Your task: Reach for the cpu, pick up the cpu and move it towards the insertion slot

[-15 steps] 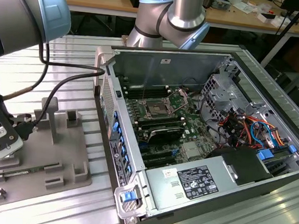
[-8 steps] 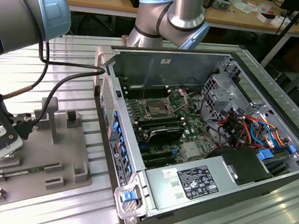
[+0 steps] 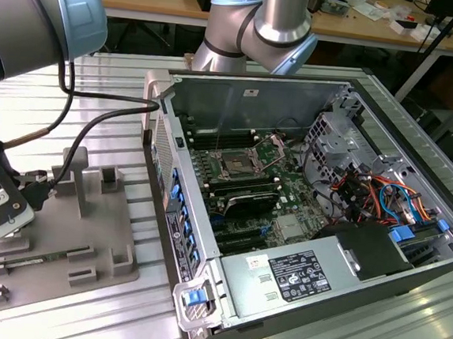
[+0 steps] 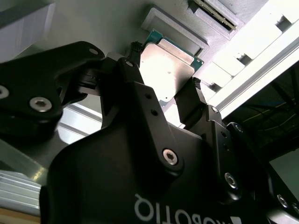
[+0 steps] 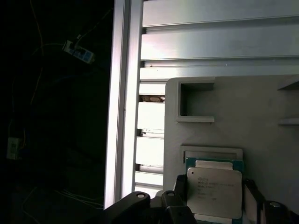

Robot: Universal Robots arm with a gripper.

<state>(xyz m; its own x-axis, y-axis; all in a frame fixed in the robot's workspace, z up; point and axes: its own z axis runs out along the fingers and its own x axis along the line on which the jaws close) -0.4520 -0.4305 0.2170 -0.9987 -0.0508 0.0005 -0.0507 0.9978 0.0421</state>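
At the exterior view's left I have the gripper low over the grey plate, which lies on the slatted table. In both wrist views the cpu sits directly between the fingers. It is held above the plate, with the raised border of a shallow recess just beyond one edge. The jaws are drawn in to the chip's width. One dark finger lies against each of two opposite edges and I see no gap on either side, so I read it as clamped on the cpu.

The chip is square and thin, with a pale silver stepped metal lid and a narrow green board edge showing around the rim. Faint print marks the lid in the first wrist view, and in the second wrist view the metal glares bright.

Towards the exterior view's right stands the open computer case. The insertion slot is on its board, a metal-framed square with a dark centre, well apart from the gripper.
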